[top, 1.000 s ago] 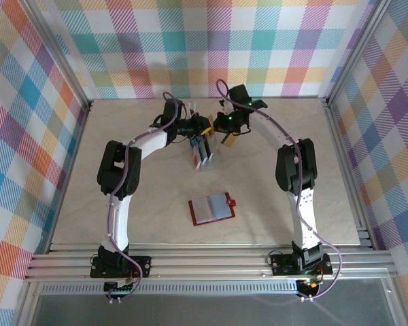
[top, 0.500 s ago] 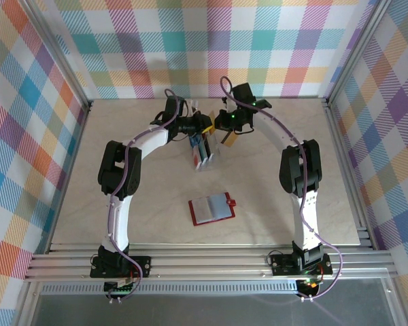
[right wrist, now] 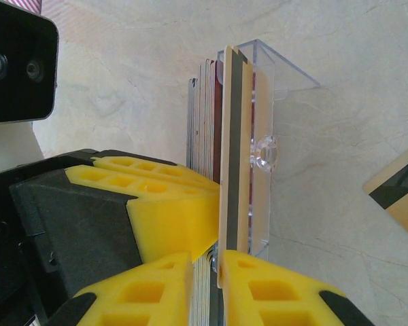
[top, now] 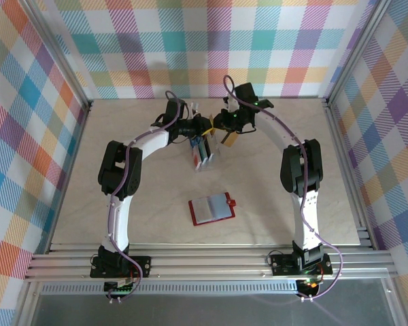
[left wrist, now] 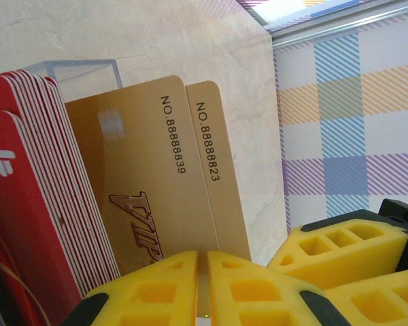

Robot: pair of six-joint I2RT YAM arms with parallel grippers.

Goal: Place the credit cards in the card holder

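The desk [top: 292, 204] is a pale beige slab with a faint marbled grain. Walls [top: 258, 47] of pastel plaid in pink, teal, yellow and blue close it in on three sides. Aluminium rails [top: 211, 261] run along the near edge, where the two arm bases are bolted.

The card holder [top: 212, 209] lies open and flat near the middle of the desk, red border around grey pockets, well apart from both arms. Towards the back stands a clear rack [right wrist: 285, 75] holding the credit cards [left wrist: 143, 176] on edge, gold ones beside a red stack [left wrist: 20, 204]. One gold card with a dark stripe [right wrist: 401, 187] lies loose on the desk near the rack.

The left gripper [left wrist: 202, 257] has its fingers pressed almost together, just beside the gold cards. The right gripper [right wrist: 207, 263] has its fingers slightly parted either side of the card edges; I cannot tell whether they pinch any.
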